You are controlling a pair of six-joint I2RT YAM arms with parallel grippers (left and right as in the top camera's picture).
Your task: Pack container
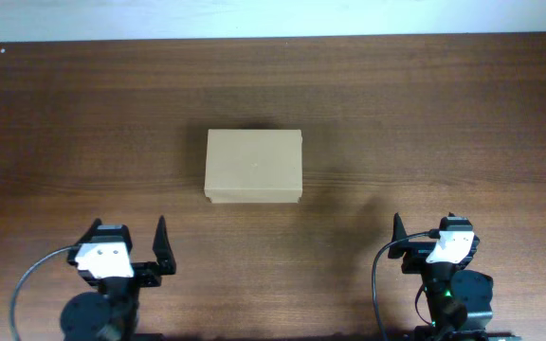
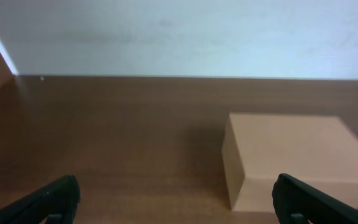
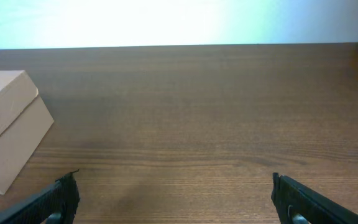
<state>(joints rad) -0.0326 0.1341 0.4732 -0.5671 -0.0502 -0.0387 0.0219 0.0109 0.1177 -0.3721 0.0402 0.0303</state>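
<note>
Overhead: the box (image 1: 254, 167) sits lid shut near the middle of the surface (image 1: 425, 104), a little closer to the far edge than the near one. My left fingers (image 1: 162, 244) wait at the near edge toward the left corner, spread wide and holding nothing. The right fingers (image 1: 397, 232) wait at the near edge toward the right corner, also wide and empty. Both are well apart from the box.

Left wrist: the box (image 2: 291, 149) lies ahead and to the right, flat on the surface, with one dark finger low at each side of the view.

Right wrist: only a corner of the box (image 3: 8, 134) shows at the left, with bare wood between the spread fingers.
</note>
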